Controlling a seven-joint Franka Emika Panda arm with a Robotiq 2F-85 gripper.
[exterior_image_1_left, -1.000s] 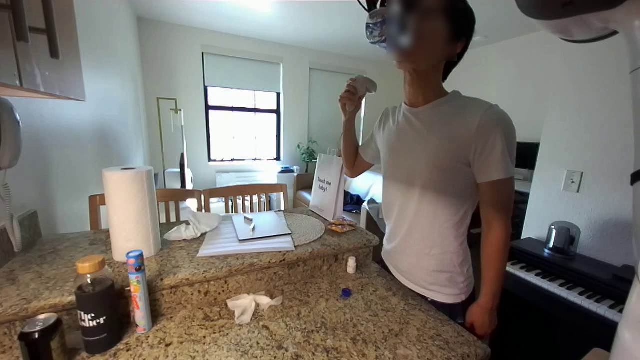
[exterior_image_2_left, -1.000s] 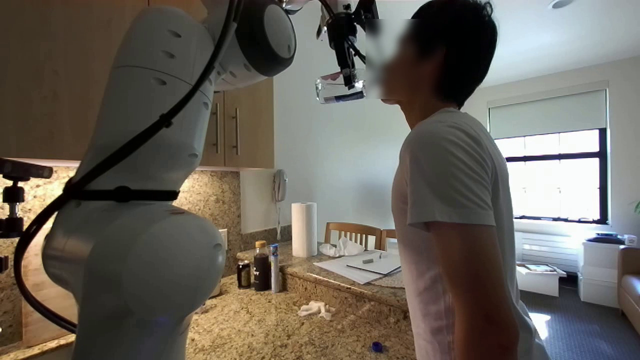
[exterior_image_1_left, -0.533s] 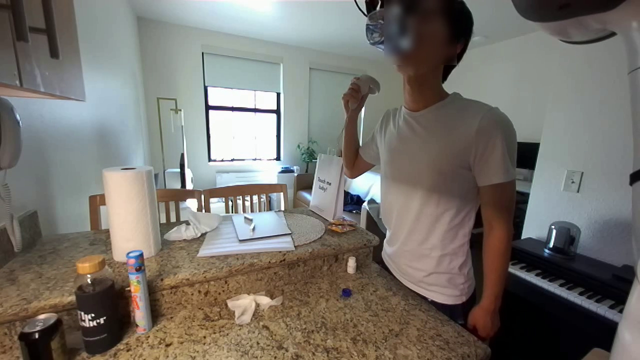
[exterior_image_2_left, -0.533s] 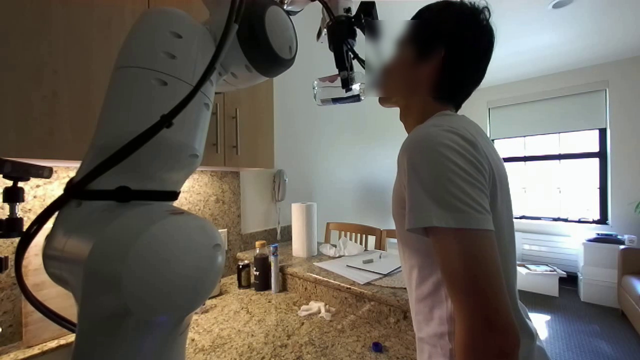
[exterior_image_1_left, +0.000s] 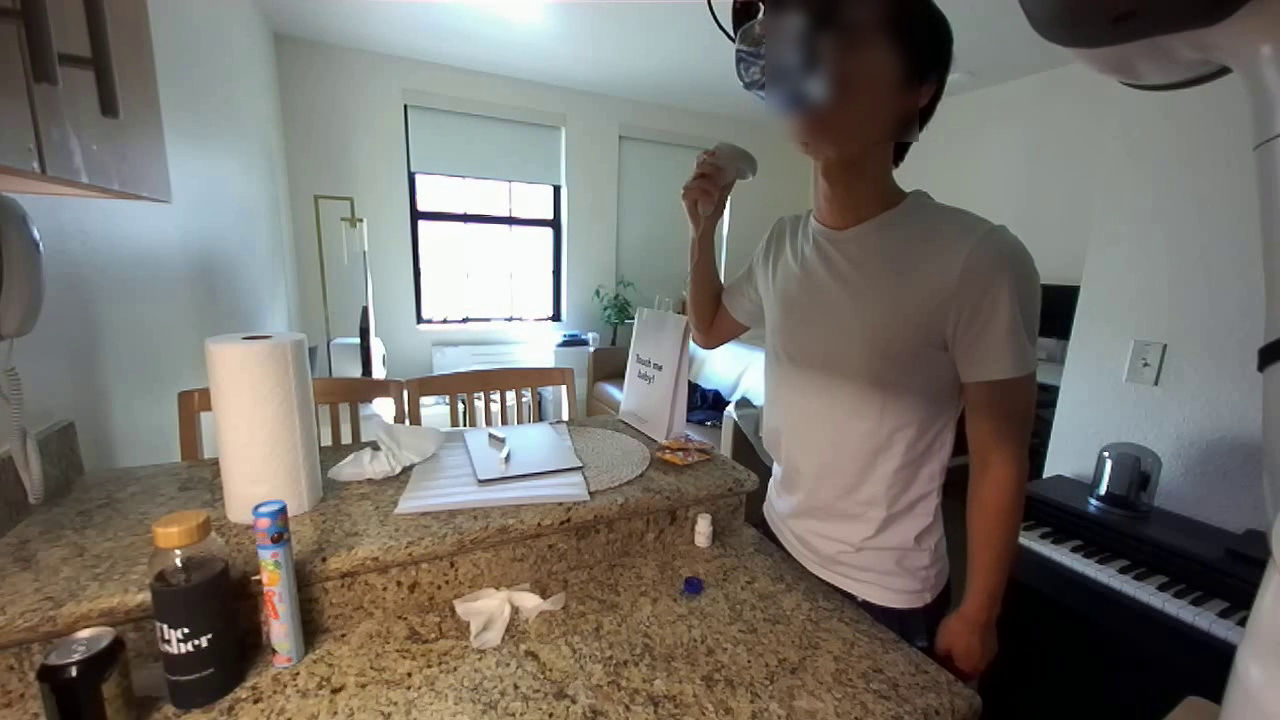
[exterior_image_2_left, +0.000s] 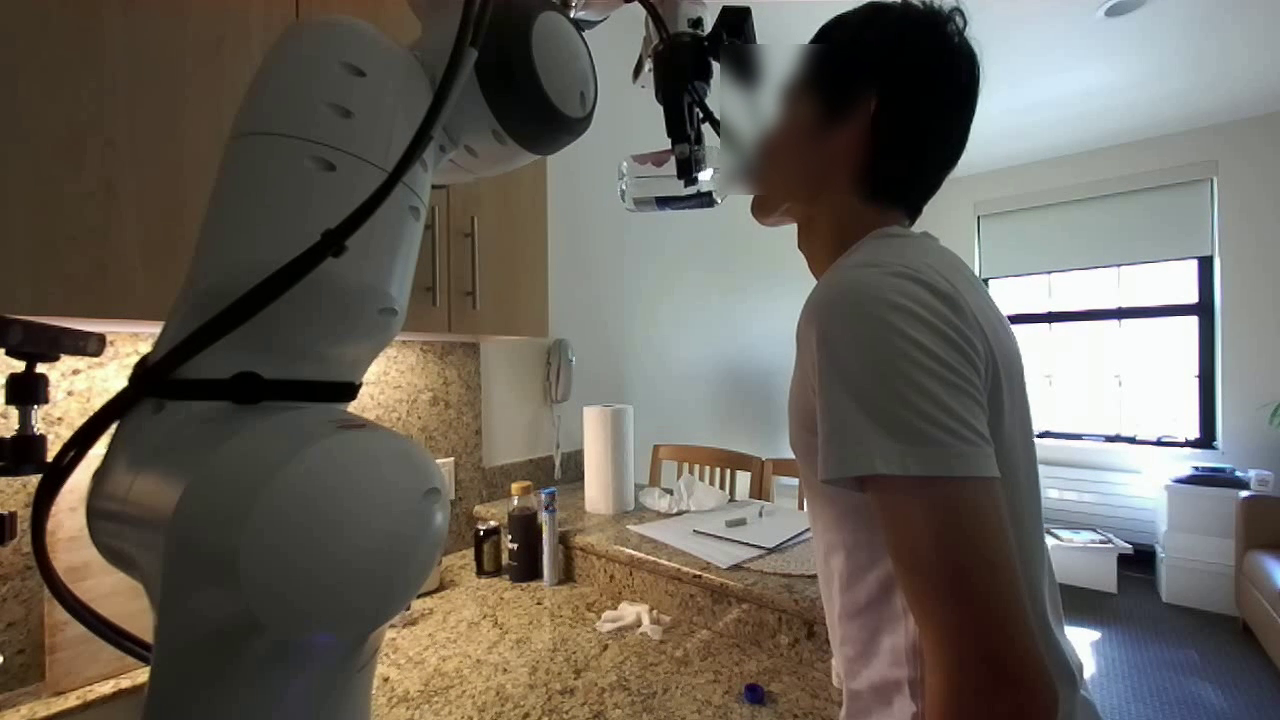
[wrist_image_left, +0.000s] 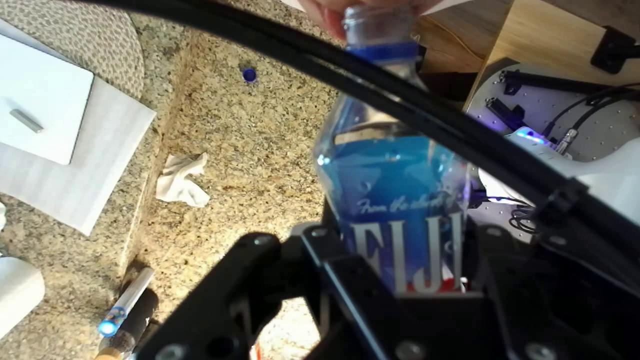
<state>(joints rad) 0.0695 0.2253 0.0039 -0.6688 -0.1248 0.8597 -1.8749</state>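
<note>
FIJI bottle (wrist_image_left: 395, 175) sideways between the fingers (exterior_image_2_left: 688, 165).

face (exterior_image_2_left: 792, 140) blurred — cable (wrist_image_left: 450, 122) hides part of bottle (wrist_image_left: 390, 185) — black can (exterior_image_1_left: 85, 678) cut off by bottom edge

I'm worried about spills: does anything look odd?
Yes: the gripper holds an uncapped bottle on its side at a person's face, so it might spill; a blue cap lies on the counter.
</note>
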